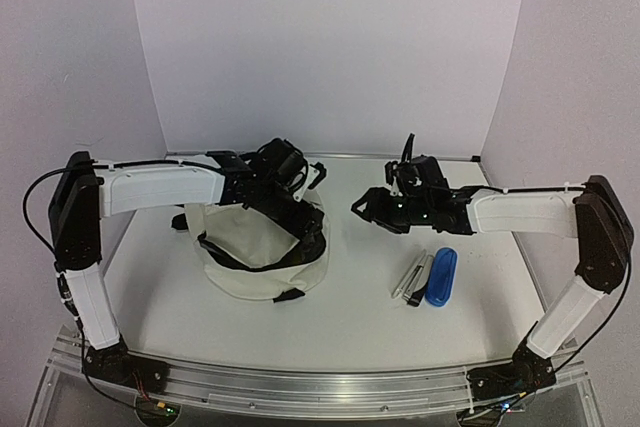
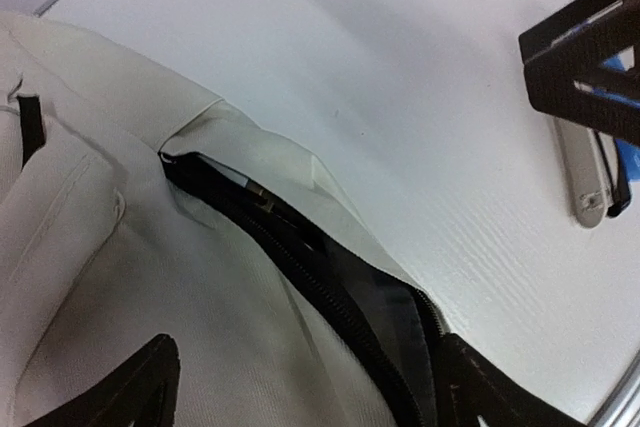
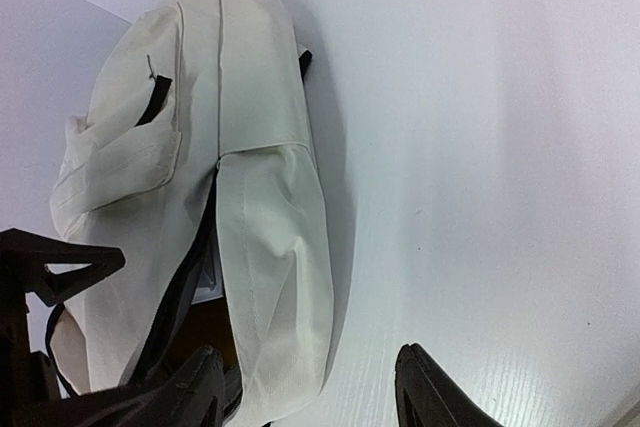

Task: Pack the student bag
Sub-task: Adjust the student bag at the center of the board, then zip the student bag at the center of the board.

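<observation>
On table point(image 1: 350, 317), L of centre, student bag point(image 1: 262, 259) is laid w/ zip open. L hand point(image 1: 290, 172) is spread wide over it; R hand point(image 1: 368, 209) is parted beside it, nothing held.

Both arms point(image 1: 160, 187): white link shells, black joints, black cables — left gripper point(image 1: 308, 177) and right gripper point(image 1: 362, 209) black; bases atop the aluminium rail point(image 1: 300, 384).

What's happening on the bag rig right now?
Two arms are packing the student bag, which lies on the table with its zipper partly open. The left gripper hovers open over that opening; the right gripper is open beside the bag, holding nothing. A blue case and a stapler lie unpacked on the table.
</observation>
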`<move>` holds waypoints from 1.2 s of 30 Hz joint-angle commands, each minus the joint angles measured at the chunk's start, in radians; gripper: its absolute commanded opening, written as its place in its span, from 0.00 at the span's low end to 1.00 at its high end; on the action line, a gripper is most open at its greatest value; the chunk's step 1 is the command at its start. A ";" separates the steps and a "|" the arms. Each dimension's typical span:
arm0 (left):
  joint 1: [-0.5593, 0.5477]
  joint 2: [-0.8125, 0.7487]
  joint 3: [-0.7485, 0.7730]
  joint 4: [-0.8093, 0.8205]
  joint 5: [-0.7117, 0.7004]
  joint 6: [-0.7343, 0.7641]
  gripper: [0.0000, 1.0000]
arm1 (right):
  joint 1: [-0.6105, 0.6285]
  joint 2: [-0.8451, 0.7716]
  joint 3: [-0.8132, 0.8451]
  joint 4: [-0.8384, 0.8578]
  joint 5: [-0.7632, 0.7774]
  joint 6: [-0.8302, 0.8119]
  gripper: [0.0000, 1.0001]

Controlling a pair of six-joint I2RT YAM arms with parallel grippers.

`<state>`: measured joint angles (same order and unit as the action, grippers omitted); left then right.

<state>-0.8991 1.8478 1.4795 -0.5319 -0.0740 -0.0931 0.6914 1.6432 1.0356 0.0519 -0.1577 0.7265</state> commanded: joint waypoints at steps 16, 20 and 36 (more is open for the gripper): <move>-0.021 -0.194 0.046 -0.064 -0.296 -0.128 0.00 | 0.160 -0.003 0.132 0.014 -0.053 -0.152 0.44; -0.021 -0.208 0.046 -0.056 -0.293 -0.129 0.00 | 0.216 0.079 0.213 -0.002 -0.028 -0.181 0.40; -0.020 -0.186 0.078 -0.043 -0.300 -0.107 0.00 | 0.259 0.306 0.430 -0.017 -0.015 -0.071 0.34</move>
<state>-0.9199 1.6791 1.5097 -0.6289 -0.3376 -0.2087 0.9420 1.8969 1.4075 0.0286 -0.1758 0.5853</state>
